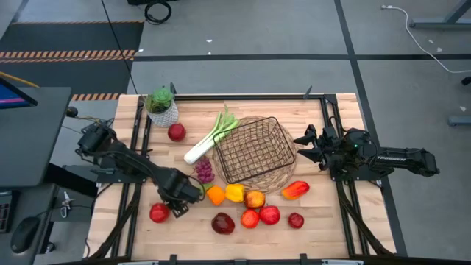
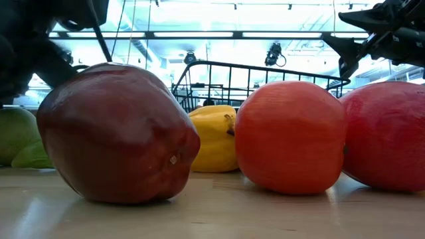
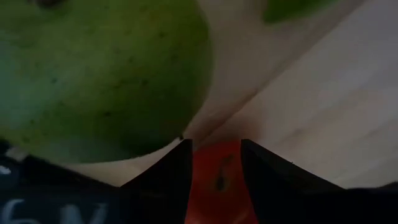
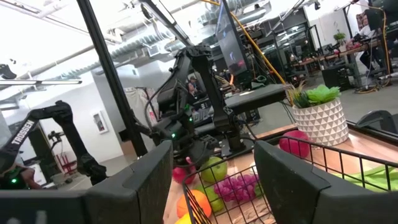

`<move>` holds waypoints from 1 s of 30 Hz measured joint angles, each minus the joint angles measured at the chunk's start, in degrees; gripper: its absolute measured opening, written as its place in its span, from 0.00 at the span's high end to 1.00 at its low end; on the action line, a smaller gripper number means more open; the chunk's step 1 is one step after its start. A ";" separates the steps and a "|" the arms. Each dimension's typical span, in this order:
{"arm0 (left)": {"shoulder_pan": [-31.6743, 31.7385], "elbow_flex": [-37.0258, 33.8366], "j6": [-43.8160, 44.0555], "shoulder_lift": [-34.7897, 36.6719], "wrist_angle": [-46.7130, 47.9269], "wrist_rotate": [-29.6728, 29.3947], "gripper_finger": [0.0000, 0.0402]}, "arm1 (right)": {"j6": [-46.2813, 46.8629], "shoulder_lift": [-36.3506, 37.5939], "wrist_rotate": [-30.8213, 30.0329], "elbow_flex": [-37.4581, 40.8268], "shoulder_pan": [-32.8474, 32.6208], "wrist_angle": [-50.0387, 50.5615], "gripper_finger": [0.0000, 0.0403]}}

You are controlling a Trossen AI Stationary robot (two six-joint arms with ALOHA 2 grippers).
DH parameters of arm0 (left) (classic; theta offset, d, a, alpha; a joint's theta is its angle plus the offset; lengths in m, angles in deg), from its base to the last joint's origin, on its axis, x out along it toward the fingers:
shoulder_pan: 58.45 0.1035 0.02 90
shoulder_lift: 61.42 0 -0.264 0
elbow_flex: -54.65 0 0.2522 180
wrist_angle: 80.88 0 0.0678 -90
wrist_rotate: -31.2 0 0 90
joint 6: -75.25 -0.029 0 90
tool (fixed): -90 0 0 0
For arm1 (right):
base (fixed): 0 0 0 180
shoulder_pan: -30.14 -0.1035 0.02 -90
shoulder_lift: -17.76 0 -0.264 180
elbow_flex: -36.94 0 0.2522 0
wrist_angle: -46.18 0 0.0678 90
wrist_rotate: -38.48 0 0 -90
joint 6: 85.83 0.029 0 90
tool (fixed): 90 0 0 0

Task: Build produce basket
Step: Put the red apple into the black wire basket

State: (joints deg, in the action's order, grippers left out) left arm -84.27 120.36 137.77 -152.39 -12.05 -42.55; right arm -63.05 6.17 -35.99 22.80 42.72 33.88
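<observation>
Left gripper (image 1: 193, 193) low over red fruit (image 3: 93, 74), near table's front left; fingers partly open around it, firm hold not clear. Basket (image 1: 254, 151) lies away and to its right, mid-table. Right gripper (image 1: 303, 147) by basket's right rim, part-open, empty; left arm nearer pear.

Dark wire basket (image 1: 254, 151) mid-table, tilted, empty (leek (image 1: 210, 138) alongside); fruit (image 1: 250, 207) scattered just in front.
</observation>
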 joint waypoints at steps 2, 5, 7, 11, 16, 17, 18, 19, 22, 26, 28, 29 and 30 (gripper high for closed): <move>0.00 -0.90 1.18 0.82 -2.31 0.53 0.65 | 0.00 0.00 0.00 0.02 0.02 -0.01 0.43; 0.00 -0.92 1.37 0.86 -2.81 1.95 0.65 | 0.00 0.00 0.00 0.01 0.00 0.02 0.43; -0.22 -0.92 1.41 0.85 -2.88 2.63 0.65 | 0.00 -0.01 0.00 0.01 0.00 0.02 0.43; -0.42 -0.92 2.37 0.84 -2.91 3.54 0.66 | 0.00 -0.02 0.00 0.01 0.02 0.01 0.43; -1.14 -0.92 3.61 0.82 -2.98 4.15 0.69 | 0.00 -0.01 0.00 0.02 0.00 0.01 0.43; -1.33 -0.92 3.97 0.82 -2.96 4.17 0.69 | 0.00 -0.01 0.00 0.01 0.02 0.02 0.43; -1.49 -0.92 4.21 0.82 -2.98 4.21 0.69 | 0.00 0.00 0.00 -0.01 0.01 -0.01 0.43; -1.56 -0.92 4.38 0.82 -2.98 4.28 0.70 | 0.00 -0.01 0.00 0.00 0.01 0.02 0.43; -2.11 -0.92 4.42 0.82 -2.98 4.31 0.70 | 0.00 0.00 0.00 0.01 0.00 0.02 0.43; -2.96 -0.94 4.40 0.69 -3.02 4.57 0.70 | 0.00 0.00 0.00 -0.01 0.02 0.02 0.43; -3.39 -0.94 4.40 0.69 -3.02 4.57 0.70 | 0.00 0.00 0.00 -0.01 0.01 0.02 0.43; -3.58 -0.94 4.40 0.69 -3.02 4.57 0.70 | 0.00 0.00 0.00 -0.01 0.01 0.00 0.43; -3.75 -0.94 4.38 0.69 -3.04 4.57 0.70 | 0.00 0.00 0.00 -0.01 0.02 0.02 0.43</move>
State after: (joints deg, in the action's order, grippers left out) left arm -88.02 119.42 142.15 -151.70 -15.09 -37.99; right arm -63.05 6.16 -35.99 22.79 42.74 33.90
